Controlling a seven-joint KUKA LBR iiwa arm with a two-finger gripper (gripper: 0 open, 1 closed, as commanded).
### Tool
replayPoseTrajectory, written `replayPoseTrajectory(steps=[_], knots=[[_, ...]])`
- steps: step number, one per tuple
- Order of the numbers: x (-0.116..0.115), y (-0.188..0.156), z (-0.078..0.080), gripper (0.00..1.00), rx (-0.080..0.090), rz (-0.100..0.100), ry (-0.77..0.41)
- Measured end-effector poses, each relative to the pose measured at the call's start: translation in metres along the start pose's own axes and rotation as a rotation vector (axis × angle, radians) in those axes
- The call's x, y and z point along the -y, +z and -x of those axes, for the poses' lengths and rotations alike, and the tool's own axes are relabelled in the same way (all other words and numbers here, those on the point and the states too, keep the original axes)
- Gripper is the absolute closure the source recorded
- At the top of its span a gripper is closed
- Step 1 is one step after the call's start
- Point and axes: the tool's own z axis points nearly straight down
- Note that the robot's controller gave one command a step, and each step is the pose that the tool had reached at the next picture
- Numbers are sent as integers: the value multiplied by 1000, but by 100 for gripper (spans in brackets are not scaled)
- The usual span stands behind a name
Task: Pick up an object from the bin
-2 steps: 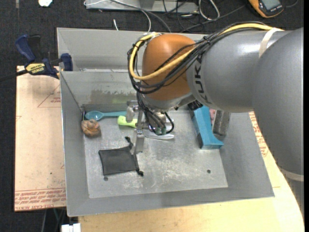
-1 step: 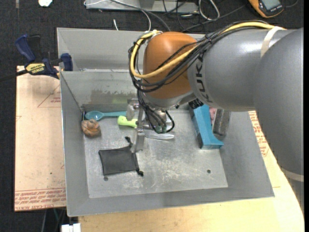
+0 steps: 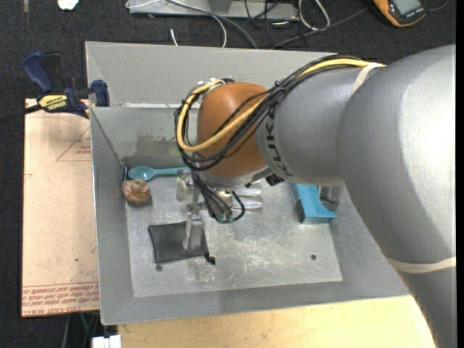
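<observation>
- The arm (image 3: pixel 377 143) reaches in from the right and overhangs much of the bin. Its orange wrist cover (image 3: pixel 228 140) and looped cables sit above the middle of the floor.
- The grey metal bin (image 3: pixel 275 263) has sloping walls. The front and right of its floor lie bare, so we judge there is room there to lift straight up.
- The black flat square (image 3: pixel 168 243) lies on the floor at front left, well clear of the walls. We judge it light, thin and perhaps floppy. Lying flush, it offers only an edge to pinch, and its right edge is nearest.
- The blue box (image 3: pixel 313 203) stands at the right, well apart.
- The gripper (image 3: pixel 194 249) points down at the square's right edge. Whether it is spread or pressed together, we cannot tell.
- The teal spoon (image 3: pixel 148 172) lies near the back wall.
- The brown rounded lump (image 3: pixel 135 191) sits just beside the spoon.
</observation>
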Motion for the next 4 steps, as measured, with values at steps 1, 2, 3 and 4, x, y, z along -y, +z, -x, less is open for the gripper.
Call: replayPoseTrajectory(steps=[1, 2, 3, 4], knots=[[-6, 31, -21, 0, 0, 0, 46], [-9, 37, -14, 100, -4, 2, 53], [-9, 37, -14, 100, -4, 2, 54], [-10, 18, -16, 100, -3, 3, 40]])
